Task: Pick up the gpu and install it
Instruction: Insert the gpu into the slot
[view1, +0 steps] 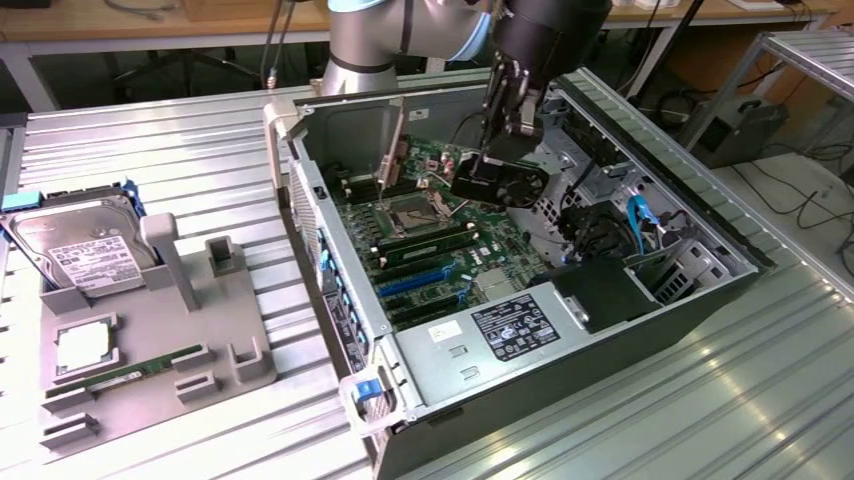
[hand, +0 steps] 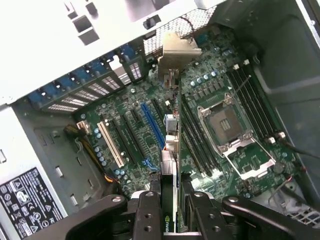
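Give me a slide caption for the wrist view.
Black gripper clamps the thin black gpu with silver bracket edge-on above the green motherboard inside the open metal case.

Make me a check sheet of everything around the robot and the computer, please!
Surface: ribbed metal table, carrying the open computer case.
Job's things: gpu held above the motherboard, not yet in a slot.
Clutter: gray tray with hard drive, RAM stick, processor chip.
Grippers: gripper, jaws shut on the gpu.
Cables: blue cable inside the case; black cables on the floor.
Surroundings: wooden bench behind.
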